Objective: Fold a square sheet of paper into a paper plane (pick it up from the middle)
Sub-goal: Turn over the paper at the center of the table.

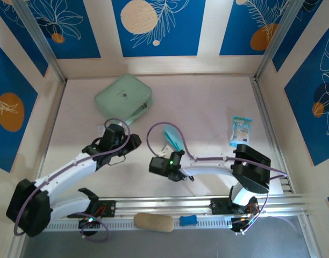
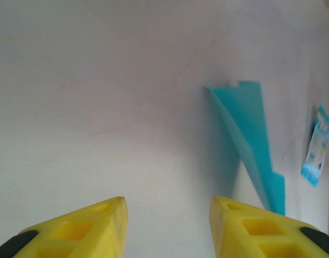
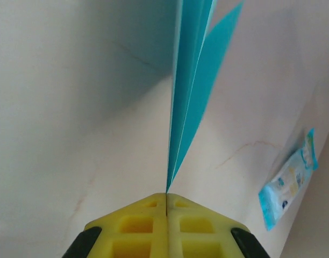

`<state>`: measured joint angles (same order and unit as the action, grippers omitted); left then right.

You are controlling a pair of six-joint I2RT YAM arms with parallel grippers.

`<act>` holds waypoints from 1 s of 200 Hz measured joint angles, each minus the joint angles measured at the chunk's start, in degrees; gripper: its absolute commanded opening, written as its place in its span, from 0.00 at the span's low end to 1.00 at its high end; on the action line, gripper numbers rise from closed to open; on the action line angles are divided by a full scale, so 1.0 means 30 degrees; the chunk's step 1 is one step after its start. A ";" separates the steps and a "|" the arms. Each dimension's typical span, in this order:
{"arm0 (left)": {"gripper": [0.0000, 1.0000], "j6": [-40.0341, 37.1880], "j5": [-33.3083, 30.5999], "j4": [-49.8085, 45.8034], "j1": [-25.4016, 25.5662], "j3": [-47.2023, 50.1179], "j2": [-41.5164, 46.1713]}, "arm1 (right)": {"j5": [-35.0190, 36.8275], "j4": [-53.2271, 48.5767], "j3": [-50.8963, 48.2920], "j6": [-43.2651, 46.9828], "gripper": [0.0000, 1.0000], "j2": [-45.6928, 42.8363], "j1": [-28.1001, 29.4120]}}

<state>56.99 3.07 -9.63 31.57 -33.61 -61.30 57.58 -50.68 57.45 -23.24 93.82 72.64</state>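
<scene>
The square sheet of paper is folded into a narrow cyan-blue paper plane point(image 1: 172, 138) with creased layers. It stands on edge above the table's middle. My right gripper point(image 3: 166, 194) is shut on its near tip, and the layers point(image 3: 191, 80) fan away from the yellow fingers. In the top view the right gripper point(image 1: 174, 152) sits just below the plane. My left gripper point(image 1: 134, 141) is to the left of it, apart from the paper. Its yellow jaws point(image 2: 167, 201) stand open over bare table, with the plane point(image 2: 248, 134) off to their right.
A mint-green rounded case point(image 1: 124, 98) lies at the back left. A small printed blue-white packet point(image 1: 240, 130) lies at the right, also in the wrist views point(image 2: 316, 148) point(image 3: 288, 180). A beige pad point(image 1: 154, 222) and a small blue piece point(image 1: 188, 220) rest on the near rail.
</scene>
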 measured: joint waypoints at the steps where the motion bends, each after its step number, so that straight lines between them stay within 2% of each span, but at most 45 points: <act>1: 0.46 0.0036 -0.0007 0.0007 -0.0022 0.0036 0.0051 | -0.0022 0.0066 -0.0015 0.0066 0.08 0.0000 0.0080; 16: 0.46 0.0364 -0.0255 -0.0124 -0.0452 0.0699 0.0991 | -0.0765 0.0663 -0.0015 0.0408 0.15 -0.0036 0.0648; 27: 0.46 0.0430 -0.0342 -0.0328 -0.0685 0.0998 0.1435 | -0.1625 0.1078 -0.0015 0.0481 0.29 -0.0138 0.0860; 36: 0.46 0.0488 -0.0357 -0.0510 -0.0780 0.1049 0.1559 | -0.2463 0.1486 -0.0029 0.0663 0.36 -0.0386 0.0860; 61: 0.46 0.0488 -0.0342 -0.0546 -0.0867 0.1049 0.1501 | -0.5297 0.2943 -0.0423 0.0801 0.45 -0.2142 0.0313; 81: 0.45 0.0488 -0.0240 -0.0517 -0.0889 0.1049 0.1268 | -0.7468 0.4204 -0.1282 0.0678 0.46 -0.4437 -0.0750; 97: 0.44 0.0495 -0.0044 -0.0503 -0.0896 0.1049 0.0947 | -0.9734 0.5355 -0.2244 0.0357 0.37 -0.6448 -0.2492; 114: 0.39 0.0546 0.0248 -0.0291 -0.0896 0.1049 0.0568 | -1.3347 0.6980 -0.3577 -0.0466 0.25 -0.8160 -0.5785; 128: 0.37 0.0546 0.0612 0.0066 -0.0896 0.1049 0.0138 | -1.6247 0.8386 -0.4677 -0.1428 0.18 -0.8612 -0.8444; 139: 0.35 0.0561 0.0903 0.0277 -0.0896 0.1049 -0.0226 | -1.8105 0.9202 -0.5326 -0.1931 0.14 -0.8400 -0.9814; 164: 0.30 0.0612 0.1508 0.0729 -0.0896 0.1049 -0.0925 | -2.1478 1.0295 -0.5690 -0.2907 0.06 -0.6725 -1.0921; 200: 0.26 0.0809 0.2186 0.1428 -0.0896 0.1049 -0.1654 | -2.4480 1.1606 -0.5581 -0.3526 0.03 -0.3351 -1.1227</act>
<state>59.42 9.63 -5.34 28.88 -30.46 -66.26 -15.86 -15.86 40.71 -33.82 83.77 38.96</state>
